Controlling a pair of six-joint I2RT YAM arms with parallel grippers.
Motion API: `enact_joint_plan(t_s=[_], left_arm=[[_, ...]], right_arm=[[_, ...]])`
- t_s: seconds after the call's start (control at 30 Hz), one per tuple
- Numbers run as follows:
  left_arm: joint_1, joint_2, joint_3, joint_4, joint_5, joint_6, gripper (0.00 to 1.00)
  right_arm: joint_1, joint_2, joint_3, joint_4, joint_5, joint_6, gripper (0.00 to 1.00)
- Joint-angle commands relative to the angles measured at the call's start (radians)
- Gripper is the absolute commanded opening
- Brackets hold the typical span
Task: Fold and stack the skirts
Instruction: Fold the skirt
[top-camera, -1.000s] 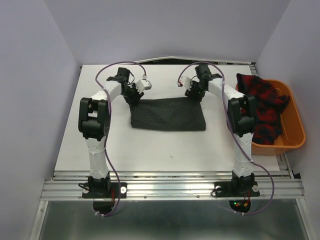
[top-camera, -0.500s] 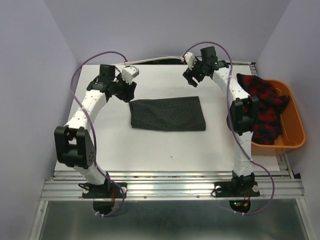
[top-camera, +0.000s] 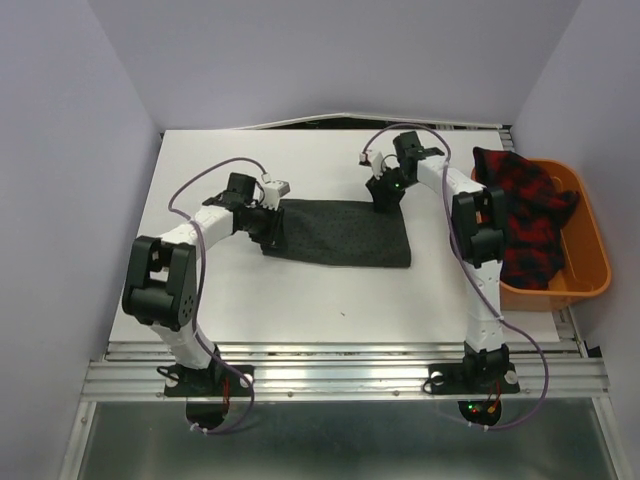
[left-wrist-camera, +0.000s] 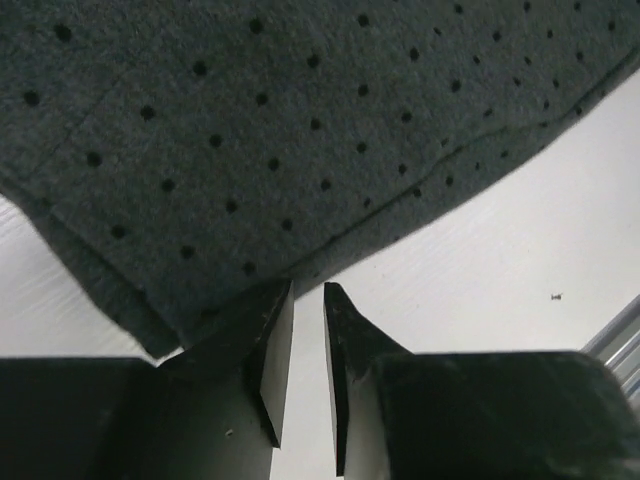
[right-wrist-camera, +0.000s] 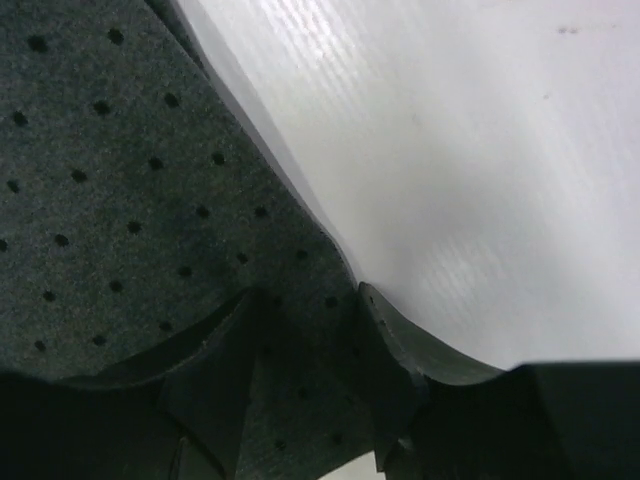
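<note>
The grey dotted skirt lies folded flat on the tabletop; the plaid skirt hangs over the orange basket. The left gripper sits at the grey skirt's left edge, jaws narrowly apart and empty. The right gripper straddles the far right corner with cloth between its jaws, clamping undetermined; both appear set for another fold.

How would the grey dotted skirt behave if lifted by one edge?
Probably floppy: the grey skirt lies flat and thin, so it should sag. Its stacked layers at the edge may separate if one alone is caught.
</note>
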Motion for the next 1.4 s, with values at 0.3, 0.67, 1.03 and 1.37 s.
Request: enact_joint_plan(t_s=[0.3,0.67,1.03,1.37], left_arm=[[0.142,0.164,0.098,0.136,-0.025,-0.152,0.13],[0.252,0.058,0.218,-0.057,0.096,0.112,0.49],[0.168,0.214,0.183,-0.031,0.078,0.083,0.46],[0.096,0.525,0.538,-0.080,0.040,0.056,0.40]], right_arm=[[0.029,-0.127,-0.204,0.023,-0.042,0.099,0.27],[0.085,-0.162,-0.276,-0.092,-0.200,0.248,0.01],[0.187,-0.306,-0.581,-0.020,-0.439,0.493,0.01],[0.176,-0.383,-0.693,0.092,-0.443,0.665,0.48]])
